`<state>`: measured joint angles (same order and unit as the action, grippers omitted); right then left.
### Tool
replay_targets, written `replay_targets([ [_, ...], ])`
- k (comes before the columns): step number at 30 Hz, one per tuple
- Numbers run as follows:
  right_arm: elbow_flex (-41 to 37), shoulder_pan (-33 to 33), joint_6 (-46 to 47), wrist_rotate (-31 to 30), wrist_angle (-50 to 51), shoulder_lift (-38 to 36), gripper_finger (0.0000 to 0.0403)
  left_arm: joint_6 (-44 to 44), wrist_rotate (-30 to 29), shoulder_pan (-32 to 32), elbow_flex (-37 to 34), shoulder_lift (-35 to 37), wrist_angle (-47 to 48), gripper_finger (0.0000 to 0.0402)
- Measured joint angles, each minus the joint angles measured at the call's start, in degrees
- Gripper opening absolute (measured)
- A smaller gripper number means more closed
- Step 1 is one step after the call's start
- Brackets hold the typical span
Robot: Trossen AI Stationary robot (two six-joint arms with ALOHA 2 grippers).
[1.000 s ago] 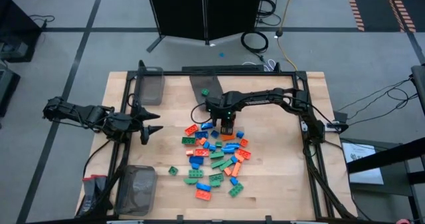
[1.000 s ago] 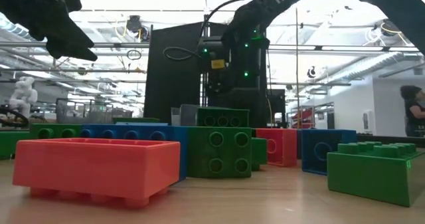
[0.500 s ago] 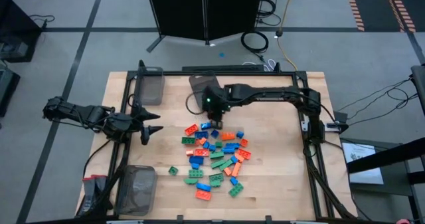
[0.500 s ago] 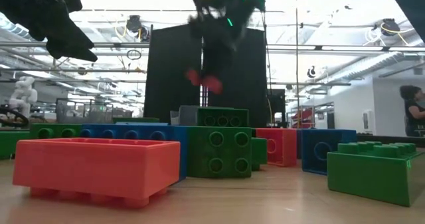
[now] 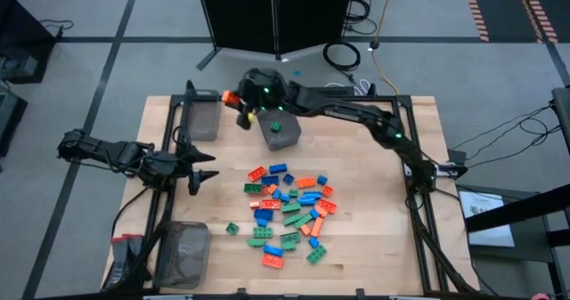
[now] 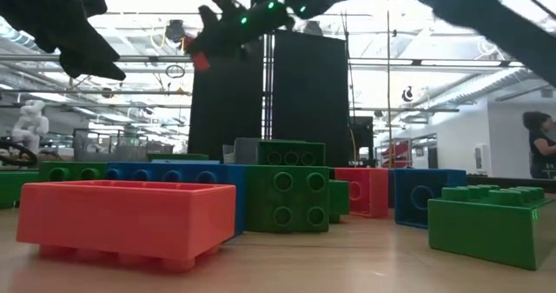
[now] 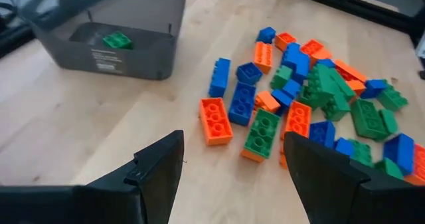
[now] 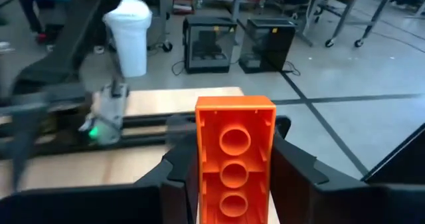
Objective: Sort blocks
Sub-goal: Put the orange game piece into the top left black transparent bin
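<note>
While the right gripper [image 5: 233,100] stays clamped on an orange block [image 8: 234,151] near the table's far-left corner bin [image 5: 204,115], an early release would miss; left gripper [image 5: 203,173] waits, fingers apart.

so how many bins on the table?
3: one at the back-left corner, one at the back middle holding a green block, one at the front-left corner. None looks hidden.

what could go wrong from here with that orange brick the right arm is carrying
1. The right gripper holds the orange brick by one end, high above the table; a slip would drop it outside any bin.
2. It hangs between the far-left bin and the bin holding a green brick, so a mistimed release could mix colours.
</note>
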<state>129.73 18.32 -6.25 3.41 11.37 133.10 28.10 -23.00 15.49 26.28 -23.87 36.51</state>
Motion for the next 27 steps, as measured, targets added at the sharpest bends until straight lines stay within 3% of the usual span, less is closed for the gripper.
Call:
replay_targets([
  [2, 5.1, 1.2, 0.7, 2.0, -0.6, 4.1, 0.0116, 0.0, 1.0, 0.0, 0.0, 0.0, 0.0, 0.0257],
  [5, 2.9, 3.1, 3.8, 6.6, -8.2, 5.9, 0.0116, 0.0, 3.7, 0.0, 0.0, 0.0, -0.4, 0.0257],
  [10, 2.8, 5.6, 8.2, 7.4, -10.9, 8.8, 0.0116, -1.7, 7.6, 0.0, 0.0, 0.1, -1.9, 0.0257],
  [13, 2.8, 5.8, 10.3, 10.1, -12.0, 9.7, 0.0116, -5.3, 6.9, 0.0, 0.0, 0.1, -4.1, 0.0257],
  [17, 2.8, 4.9, 10.0, 13.6, -12.2, 10.4, 0.0116, -11.5, -2.9, 0.0, 0.0, 0.1, -6.9, 0.0257],
  [23, 2.8, 3.8, 5.6, 16.4, -5.3, 6.0, 0.0116, -14.1, -33.2, 0.0, 0.0, 0.8, -7.9, 0.0257],
  [25, 2.8, 3.3, 3.7, 16.5, -2.5, 3.5, 0.0116, -14.2, -36.0, 0.0, 0.0, 1.9, -9.4, 0.0257],
  [27, 2.8, 2.7, 1.5, 16.5, 1.4, 0.7, 0.0116, -16.5, -33.7, 0.0, -0.3, 3.7, -12.6, 0.0257],
])
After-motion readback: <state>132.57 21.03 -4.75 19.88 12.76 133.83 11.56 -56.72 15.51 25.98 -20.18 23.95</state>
